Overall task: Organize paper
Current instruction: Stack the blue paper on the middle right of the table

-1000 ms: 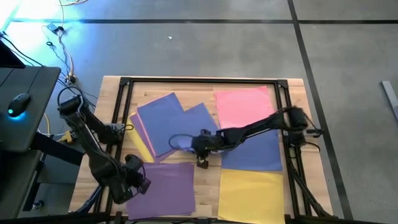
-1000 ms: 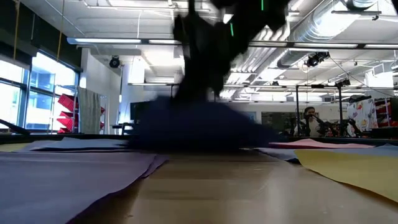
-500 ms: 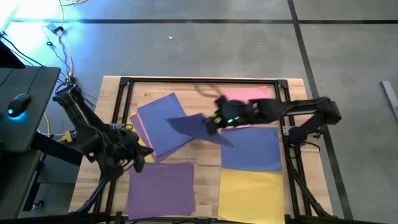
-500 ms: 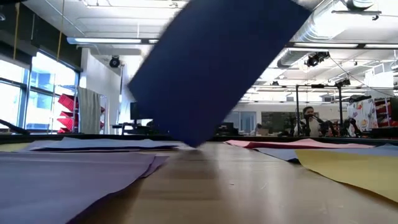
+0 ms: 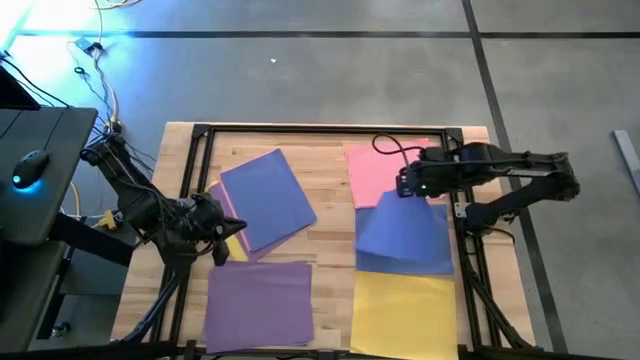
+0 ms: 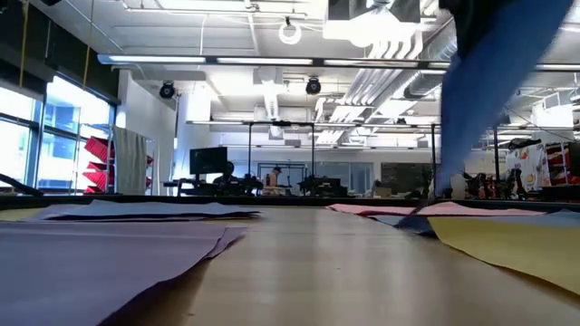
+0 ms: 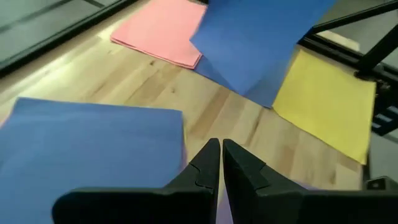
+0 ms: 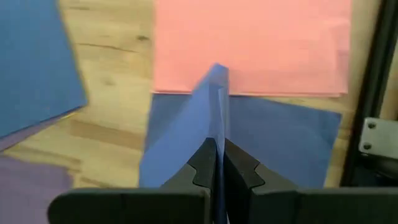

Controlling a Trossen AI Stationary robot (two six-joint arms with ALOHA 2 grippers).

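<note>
The paper lies in groups on the wooden table (image 5: 330,265): a pink stack (image 5: 385,165), a blue stack (image 5: 420,255), a yellow sheet (image 5: 405,305), a purple sheet (image 5: 258,300), and a mixed pile with a blue sheet on top (image 5: 268,198). My right gripper (image 5: 403,187) is above the near edge of the pink stack, shut on one blue sheet (image 5: 398,228) that hangs over the blue stack. My left gripper (image 5: 222,247) is shut and holds nothing, just off the mixed pile's near left corner. My right gripper pinches the hanging blue sheet near its upper edge (image 8: 217,127) between its two fingers, coming from above and pointing steeply down. The single sheet hangs below the fingers, slanting and slightly curved. Whether its lower edge (image 5: 400,252) touches the blue stack, I cannot tell.
A black metal frame (image 5: 330,130) runs around the table top, with uprights at its corners. A bare strip of wood lies between the mixed pile and the pink and blue stacks. A desk with a mouse (image 5: 30,165) stands off the table's left.
My right gripper has risen and swung from the table's middle toward the right and far edges, rolling as it went. The blue sheet came off the mixed pile with it and now hangs over the blue stack. My left gripper has lifted off the purple sheet and drawn toward the far edge.
</note>
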